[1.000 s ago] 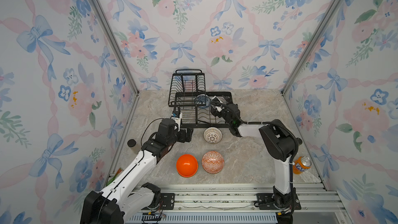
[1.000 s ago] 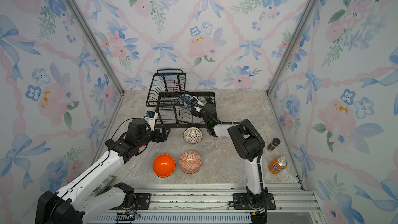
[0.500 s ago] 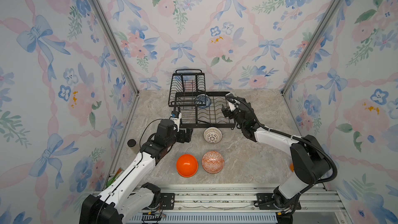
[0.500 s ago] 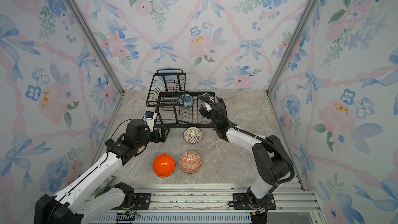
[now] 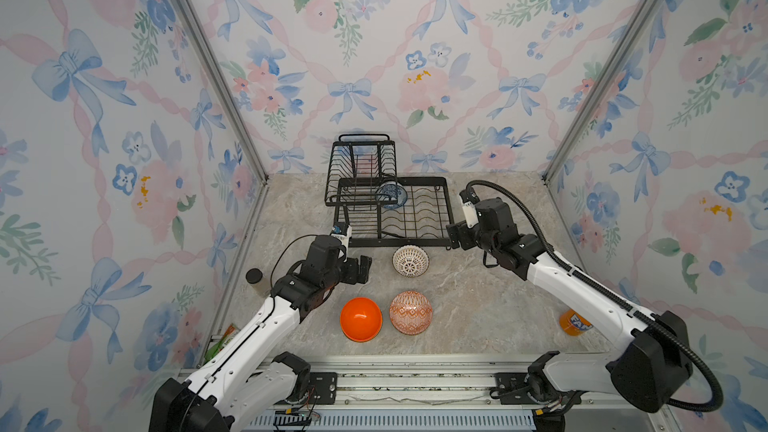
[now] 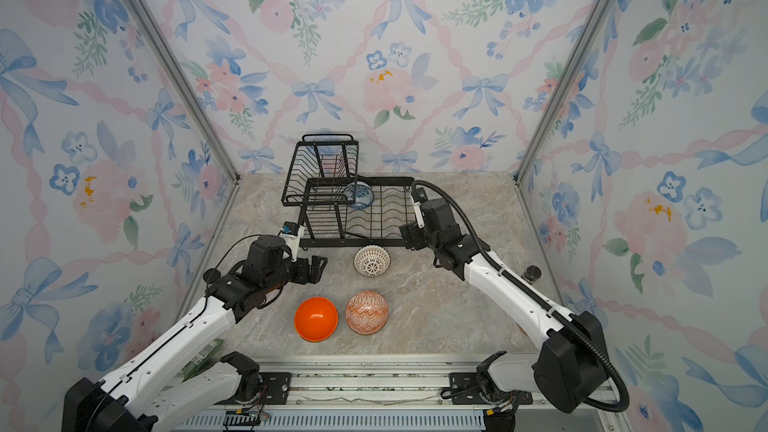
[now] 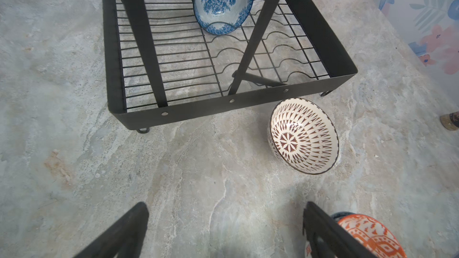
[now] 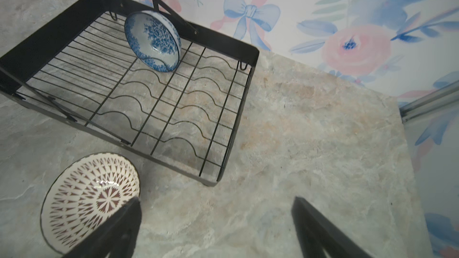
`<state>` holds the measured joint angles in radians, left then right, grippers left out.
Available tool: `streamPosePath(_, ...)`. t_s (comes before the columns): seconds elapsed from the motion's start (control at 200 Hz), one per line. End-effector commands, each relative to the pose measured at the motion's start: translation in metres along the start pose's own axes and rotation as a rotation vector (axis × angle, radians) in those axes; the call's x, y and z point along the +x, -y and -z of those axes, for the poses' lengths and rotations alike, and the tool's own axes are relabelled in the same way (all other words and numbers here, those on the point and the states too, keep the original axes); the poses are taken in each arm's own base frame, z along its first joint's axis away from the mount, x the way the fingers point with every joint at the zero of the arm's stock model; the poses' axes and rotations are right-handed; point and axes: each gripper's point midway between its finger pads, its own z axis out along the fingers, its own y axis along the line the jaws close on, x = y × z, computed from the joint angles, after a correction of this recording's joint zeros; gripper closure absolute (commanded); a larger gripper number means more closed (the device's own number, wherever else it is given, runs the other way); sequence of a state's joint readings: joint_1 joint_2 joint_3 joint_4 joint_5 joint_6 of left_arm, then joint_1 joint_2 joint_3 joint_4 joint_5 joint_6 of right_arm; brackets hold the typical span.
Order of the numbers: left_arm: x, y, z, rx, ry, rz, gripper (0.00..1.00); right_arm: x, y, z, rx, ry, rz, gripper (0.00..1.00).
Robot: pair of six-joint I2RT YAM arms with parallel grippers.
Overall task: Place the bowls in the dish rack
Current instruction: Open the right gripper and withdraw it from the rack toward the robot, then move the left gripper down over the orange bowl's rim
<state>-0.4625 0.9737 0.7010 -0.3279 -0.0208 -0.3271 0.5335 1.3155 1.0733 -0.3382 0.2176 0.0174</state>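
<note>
A booth with wallpaper (image 5: pixel 374 56) of blue bows and pink flowers is closing in a marbled worktop (image 5: pixel 478 297), and the dish rack (image 5: pixel 415 179) is standing on it near the back wall. One bowl is already loaded: the blue-patterned bowl (image 5: pixel 391 195) is leaning on its edge in the lower tray, just beside the raised basket. Three others are waiting on the worktop. The white lattice bowl (image 5: pixel 410 260) is sitting just in front of the rack, and the plain orange bowl (image 5: pixel 360 319) and the orange-white geometric bowl (image 5: pixel 410 312) are lying side by side nearer to the front edge. I am not seeing any more bowls. The right gripper (image 5: pixel 455 236) is hovering at the right front corner of the rack with its jaws wide and nothing between them. The left gripper (image 5: pixel 365 269) is hanging low, to the left of the lattice bowl, equally wide and empty. In my judgement the work is standing between two bowls, so the next move is a fresh pick, most likely of the lattice bowl. It is asking a gripper to come down over the rim, one finger inside and one outside, and then to tip the bowl into the wavy slots (image 5: pixel 419 216). Compared with one second ago, the right gripper was deep over the tray, close to the blue bowl, and it is now drawing back to the corner. The left arm and all the bowls are keeping their places.
</note>
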Motion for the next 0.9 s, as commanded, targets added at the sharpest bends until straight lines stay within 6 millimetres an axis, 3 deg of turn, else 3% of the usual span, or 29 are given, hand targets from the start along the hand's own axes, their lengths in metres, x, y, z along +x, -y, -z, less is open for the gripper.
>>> streamPosePath(0.0, 0.008, -0.001, 0.006, -0.026, -0.024, 0.023, 0.02, 0.021, 0.0, 0.019, -0.039, -0.116, -0.075, 0.03)
streamPosePath(0.25, 0.022, -0.001, 0.01, -0.053, -0.06, 0.036, 0.02, 0.039, -0.005, 0.021, -0.073, -0.191, -0.126, 0.03)
streamPosePath(0.895, 0.052, -0.007, 0.014, -0.086, -0.118, 0.114, 0.02, 0.043, -0.011, 0.015, -0.105, -0.208, -0.115, 0.03)
